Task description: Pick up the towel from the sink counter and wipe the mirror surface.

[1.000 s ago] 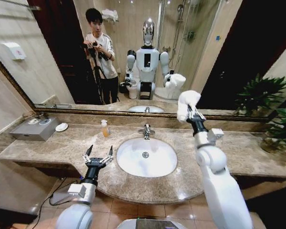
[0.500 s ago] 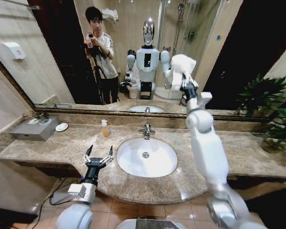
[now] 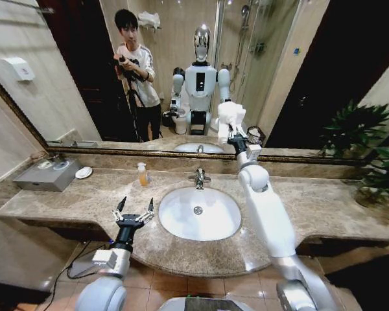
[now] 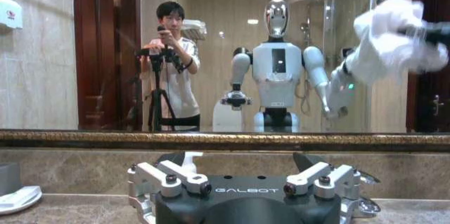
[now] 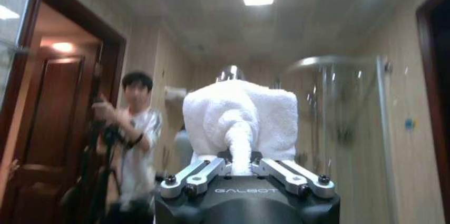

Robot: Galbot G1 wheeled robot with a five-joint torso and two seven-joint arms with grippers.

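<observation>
**Right gripper holding the towel at the mirror**

The right gripper (image 3: 234, 137) is raised on its extended arm, fingers clamped on a bunched white towel (image 3: 230, 118). The towel sits just beyond the fingertips, up against the glass of the mirror (image 3: 65, 84); whether it presses the surface cannot be told. In the right wrist view the towel (image 5: 241, 121) bulges past the closed fingers (image 5: 204, 174), a twisted fold pinched between them. Below this gripper lies the sink counter (image 3: 324, 204), with the chrome faucet (image 3: 199, 177) and the white basin (image 3: 199, 213) down toward the left arm. The left gripper (image 3: 133, 208) hovers low over the counter's front edge beside the basin, fingers spread and holding nothing.
</observation>
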